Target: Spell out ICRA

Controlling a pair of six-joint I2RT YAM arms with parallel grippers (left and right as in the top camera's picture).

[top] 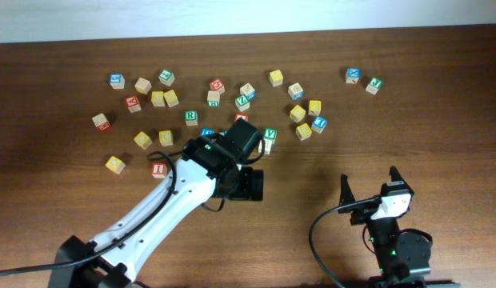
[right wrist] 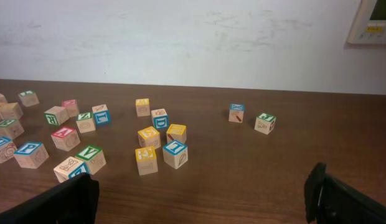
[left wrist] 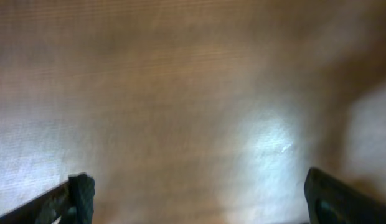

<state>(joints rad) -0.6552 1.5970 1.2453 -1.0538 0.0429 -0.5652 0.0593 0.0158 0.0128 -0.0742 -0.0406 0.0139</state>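
R cube (top: 190, 117) (green-framed), I cube (top: 158, 169) red-framed

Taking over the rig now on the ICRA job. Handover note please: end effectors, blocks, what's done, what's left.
Left end effector: open, empty, close over bare table by the middle of the scatter.
Right end effector: open, empty, near right, away from the blocks.
Blocks: green-framed R and what looks like the red-framed I lie loose and apart. C and A are too small to pick out.
Done: nothing, no letters lined up.
Left: find all four and set I, C, R, A in a row.
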